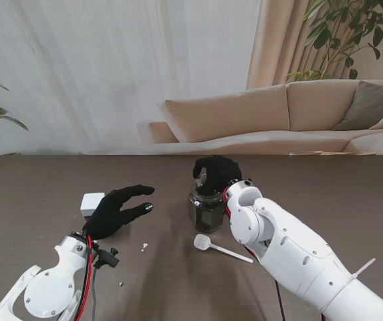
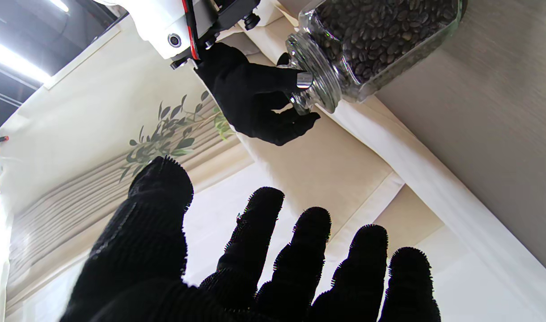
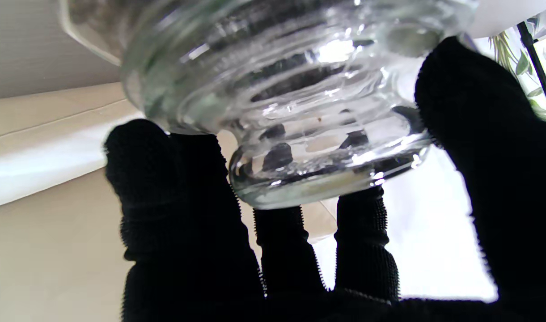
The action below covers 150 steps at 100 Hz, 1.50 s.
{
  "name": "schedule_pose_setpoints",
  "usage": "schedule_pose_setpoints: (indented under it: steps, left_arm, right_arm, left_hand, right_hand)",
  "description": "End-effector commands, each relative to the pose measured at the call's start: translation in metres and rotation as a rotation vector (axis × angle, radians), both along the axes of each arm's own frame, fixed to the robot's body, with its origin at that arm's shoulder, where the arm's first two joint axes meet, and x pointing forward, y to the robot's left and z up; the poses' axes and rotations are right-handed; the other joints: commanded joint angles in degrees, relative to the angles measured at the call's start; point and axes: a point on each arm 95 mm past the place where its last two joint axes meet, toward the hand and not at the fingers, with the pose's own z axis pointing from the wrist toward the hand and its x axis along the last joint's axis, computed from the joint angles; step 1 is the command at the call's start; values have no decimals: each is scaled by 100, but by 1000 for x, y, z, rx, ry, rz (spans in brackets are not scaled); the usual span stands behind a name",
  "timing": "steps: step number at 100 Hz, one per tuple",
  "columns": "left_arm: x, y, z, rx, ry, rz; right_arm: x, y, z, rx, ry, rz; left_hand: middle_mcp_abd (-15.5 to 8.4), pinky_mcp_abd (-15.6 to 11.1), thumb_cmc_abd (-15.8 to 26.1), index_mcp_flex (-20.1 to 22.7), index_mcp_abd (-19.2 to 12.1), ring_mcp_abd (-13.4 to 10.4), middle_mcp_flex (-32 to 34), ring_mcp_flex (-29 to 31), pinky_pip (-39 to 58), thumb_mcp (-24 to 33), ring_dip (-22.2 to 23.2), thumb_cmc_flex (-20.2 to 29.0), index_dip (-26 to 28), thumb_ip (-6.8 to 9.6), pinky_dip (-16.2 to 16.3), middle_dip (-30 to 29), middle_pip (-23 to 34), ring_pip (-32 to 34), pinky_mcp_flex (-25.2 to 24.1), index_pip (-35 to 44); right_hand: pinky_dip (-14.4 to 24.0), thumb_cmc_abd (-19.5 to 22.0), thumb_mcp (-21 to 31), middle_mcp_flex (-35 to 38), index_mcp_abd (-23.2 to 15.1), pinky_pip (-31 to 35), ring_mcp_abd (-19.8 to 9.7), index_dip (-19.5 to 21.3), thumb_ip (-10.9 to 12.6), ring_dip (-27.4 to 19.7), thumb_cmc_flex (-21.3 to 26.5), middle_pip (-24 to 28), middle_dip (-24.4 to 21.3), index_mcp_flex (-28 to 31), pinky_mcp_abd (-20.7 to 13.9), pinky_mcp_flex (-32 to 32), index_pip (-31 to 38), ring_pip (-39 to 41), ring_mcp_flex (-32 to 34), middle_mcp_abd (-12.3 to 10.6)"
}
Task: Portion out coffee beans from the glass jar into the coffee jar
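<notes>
Two hands for you: your right hand grips the knob of the glass lid on the bean-filled glass jar; your left hand hovers spread and empty beside a small white-and-purple box.

No lettering, label, brand or number can be read anywhere: the glass jar of coffee beans is bare of any label, and the white-and-purple box at its nine o'clock shows no legible print.
</notes>
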Motion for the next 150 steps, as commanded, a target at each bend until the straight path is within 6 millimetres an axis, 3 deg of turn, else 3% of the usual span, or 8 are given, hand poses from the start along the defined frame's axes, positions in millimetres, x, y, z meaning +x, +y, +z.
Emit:
schedule_pose_setpoints:
  steps: [1, 86, 117, 131, 150]
  left_arm:
    - [-2, -1, 1, 3, 0, -16]
    - [-6, 2, 3, 0, -24, -10]
    - [-6, 3, 3, 0, -32, -7]
    - [-7, 4, 3, 0, -36, -3]
    - [-7, 4, 4, -1, -40, -1]
  right_arm:
    - [-12, 6, -41, -25, 118, 14]
    - [-24, 79, -37, -48, 177, 226]
    - [-35, 84, -43, -34, 199, 261]
    - [-43, 81, -44, -36, 197, 283]
    - [-52, 78, -47, -35, 206, 311]
  left_hand:
    - [3, -87, 151, 135, 23, -13, 131, 17, -99, -182, 39, 104, 35, 129, 15, 78, 21, 1, -21, 32]
    - [6, -92, 137, 180, 41, -17, 152, 24, -94, -183, 39, 125, 66, 130, 14, 80, 23, 7, 0, 44]
    - [4, -89, 136, 147, 33, -21, 141, 13, -97, -185, 37, 125, 62, 129, 11, 78, 21, 2, -6, 27]
    - [14, -86, 135, 134, 29, -23, 131, 17, -96, -182, 37, 131, 60, 129, 11, 76, 17, 4, -6, 20]
    - [2, -85, 136, 140, 22, -25, 137, 20, -93, -184, 38, 122, 60, 127, 11, 76, 21, 6, 3, 23]
  right_hand:
    - [-152, 88, 728, 420, 737, -466, -1904, 85, 137, 210, 1549, 386, 168, 555, -1468, -186, 885, 1298, 1595, -437]
    - [-157, 116, 712, 288, 822, -556, -1899, 160, 72, 261, 1285, 403, 167, 481, -1421, -277, 750, 1166, 1551, -440]
    - [-162, 187, 708, 193, 859, -601, -1893, 190, 65, 278, 1177, 428, 142, 414, -1427, -336, 693, 1072, 1505, -433]
    - [-178, 283, 740, 42, 870, -749, -1747, 212, 119, 382, 1090, 433, 65, 328, -1061, -588, 477, 871, 1344, -413]
    - [-200, 391, 764, -115, 945, -859, -1714, 240, 208, 384, 937, 381, -40, 254, -986, -750, 232, 651, 1185, -377]
